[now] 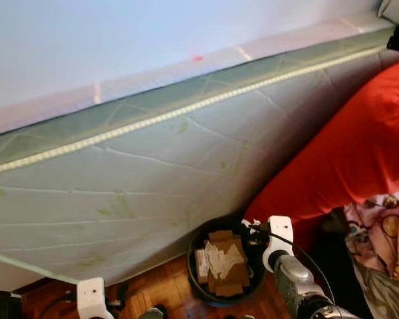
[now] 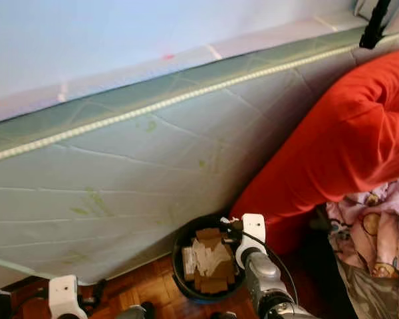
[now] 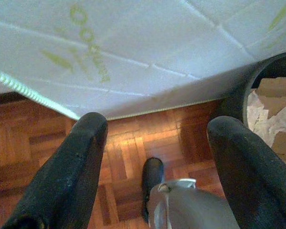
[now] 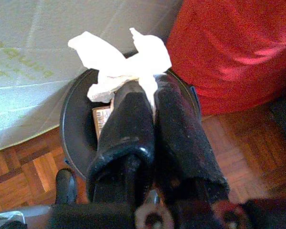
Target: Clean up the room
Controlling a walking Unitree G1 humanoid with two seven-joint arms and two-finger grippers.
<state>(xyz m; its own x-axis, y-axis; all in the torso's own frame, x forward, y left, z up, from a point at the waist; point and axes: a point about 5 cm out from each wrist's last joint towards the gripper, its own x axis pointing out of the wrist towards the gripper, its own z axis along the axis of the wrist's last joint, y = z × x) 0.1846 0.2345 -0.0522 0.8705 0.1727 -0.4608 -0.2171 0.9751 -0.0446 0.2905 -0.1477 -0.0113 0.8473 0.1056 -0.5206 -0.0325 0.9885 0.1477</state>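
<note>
Right gripper point(image 4: 150, 102): fingers pinched on crumpled white tissue point(image 4: 121, 59), above round black bin point(image 4: 76, 126).
Bin already holds cardboard scraps point(image 1: 221, 262); I judge release remains. Left gripper point(image 3: 155, 138) spread wide, idle.

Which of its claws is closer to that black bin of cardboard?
The right gripper, pinching a white tissue over the black bin. The left gripper hangs open above the parquet floor beside it.
</note>
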